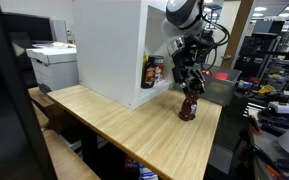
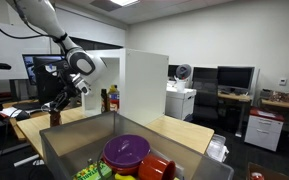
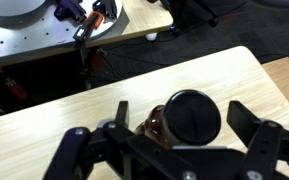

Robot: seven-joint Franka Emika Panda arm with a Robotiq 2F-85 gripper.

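On the wooden table (image 1: 134, 120), beside a white cabinet (image 1: 109, 45), the released pincer (image 1: 190, 88) straddles a dark bottle (image 1: 188, 108).

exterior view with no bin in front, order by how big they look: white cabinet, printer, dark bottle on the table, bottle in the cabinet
1. white cabinet, by far the largest
2. printer, though farther back
3. dark bottle on the table and bottle in the cabinet: about alike, so not ranked

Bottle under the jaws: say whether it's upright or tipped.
Upright: the bottle stands on its base on the table, black cap topmost.
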